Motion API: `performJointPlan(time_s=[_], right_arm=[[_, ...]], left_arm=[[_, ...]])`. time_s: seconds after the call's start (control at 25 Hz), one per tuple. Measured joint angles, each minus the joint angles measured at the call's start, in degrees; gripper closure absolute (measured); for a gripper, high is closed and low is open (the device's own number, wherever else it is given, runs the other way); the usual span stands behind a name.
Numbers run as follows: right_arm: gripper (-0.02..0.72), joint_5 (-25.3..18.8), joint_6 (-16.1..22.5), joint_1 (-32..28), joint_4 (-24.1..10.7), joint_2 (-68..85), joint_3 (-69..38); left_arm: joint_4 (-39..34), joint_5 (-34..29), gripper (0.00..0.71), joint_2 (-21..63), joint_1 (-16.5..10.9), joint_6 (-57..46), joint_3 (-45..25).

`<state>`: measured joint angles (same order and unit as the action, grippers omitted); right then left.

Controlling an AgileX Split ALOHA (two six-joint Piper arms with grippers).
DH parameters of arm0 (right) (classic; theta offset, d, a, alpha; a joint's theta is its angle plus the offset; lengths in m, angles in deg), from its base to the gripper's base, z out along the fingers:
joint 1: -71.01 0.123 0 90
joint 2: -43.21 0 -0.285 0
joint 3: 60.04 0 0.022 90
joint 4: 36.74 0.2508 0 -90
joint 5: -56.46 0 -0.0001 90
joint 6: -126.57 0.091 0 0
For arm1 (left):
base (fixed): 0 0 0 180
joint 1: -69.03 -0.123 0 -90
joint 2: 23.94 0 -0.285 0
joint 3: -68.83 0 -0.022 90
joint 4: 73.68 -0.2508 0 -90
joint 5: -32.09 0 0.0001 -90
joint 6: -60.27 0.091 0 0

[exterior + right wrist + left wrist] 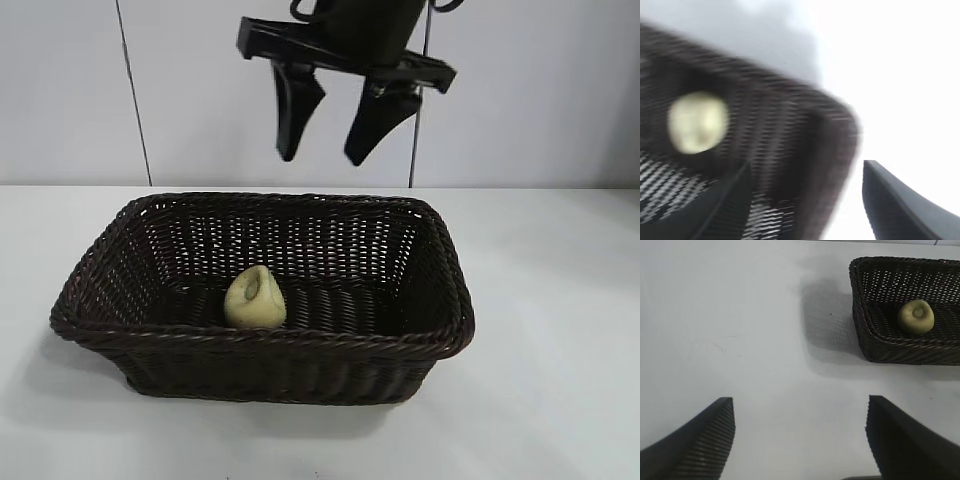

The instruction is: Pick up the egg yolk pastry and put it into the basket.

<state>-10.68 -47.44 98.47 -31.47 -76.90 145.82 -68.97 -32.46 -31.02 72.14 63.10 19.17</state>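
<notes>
The egg yolk pastry [255, 298], small, round and pale yellow, lies tipped on its edge inside the dark brown wicker basket [262, 339], close to the near wall. My right gripper [320, 160] hangs open well above the basket, with nothing between its fingers. In the right wrist view the right gripper [806, 165] stands over the basket's rim [836, 131], and the pastry [697, 121] lies below it. My left gripper [800, 398] is open and empty over bare table, off to the side of the basket [860, 315]. The pastry [915, 316] shows inside it from there.
The basket stands on a plain white table [560, 330], with a white wall behind. The basket holds only the pastry.
</notes>
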Motion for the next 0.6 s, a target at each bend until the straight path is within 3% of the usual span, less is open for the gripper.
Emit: performJointPlan(time_s=[0.12,0.32,0.6], right_arm=[[0.239,-2.61,0.28,-5.00,-2.13,0.00,0.18],[0.239,-3.12,0.74,-14.40,-5.27,0.00,0.18],[0.239,-3.41,0.41,-23.83,-5.90,0.00,0.18]], left_arm=[[0.00,0.00,0.175,0.00,0.00,0.00,0.00],[0.00,0.00,0.175,0.00,0.00,0.00,0.00],[0.00,0.00,0.175,0.00,0.00,0.00,0.00]])
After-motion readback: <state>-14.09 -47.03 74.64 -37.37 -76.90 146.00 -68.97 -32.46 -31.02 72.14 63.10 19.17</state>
